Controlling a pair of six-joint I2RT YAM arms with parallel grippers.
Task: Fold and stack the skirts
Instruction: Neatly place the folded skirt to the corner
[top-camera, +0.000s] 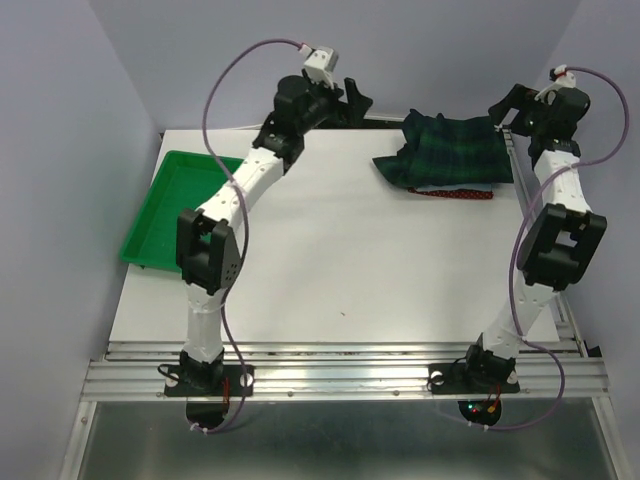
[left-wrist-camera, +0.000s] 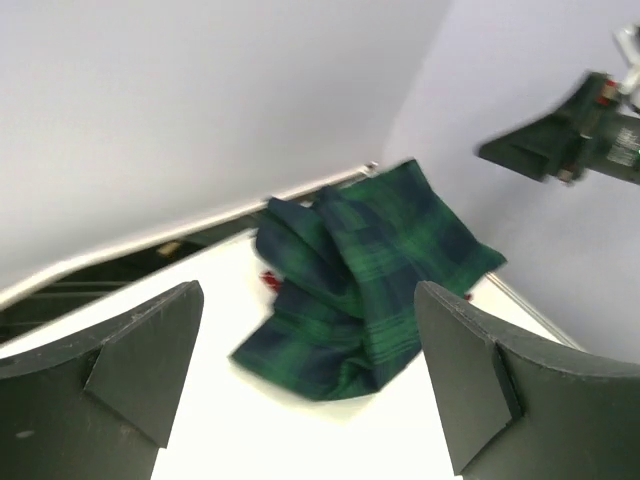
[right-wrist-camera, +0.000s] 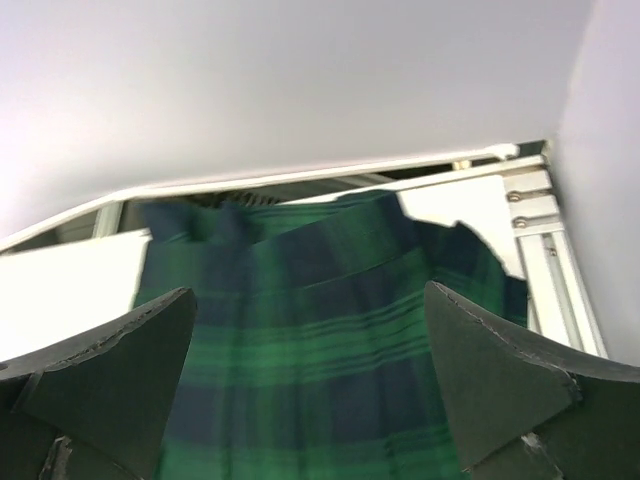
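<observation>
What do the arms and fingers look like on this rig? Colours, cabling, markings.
Left arm and right arm: white links, black joint housings. A lilac cable loops along each to a white wrist camera. Fingers are dark grey, wedge-shaped plates. No readable markings.

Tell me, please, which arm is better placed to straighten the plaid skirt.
Probably right: the right arm holds open jaws at the plaid skirt, cloth filling its wrist view; the left arm, jaws also open, sits farther off.
</observation>
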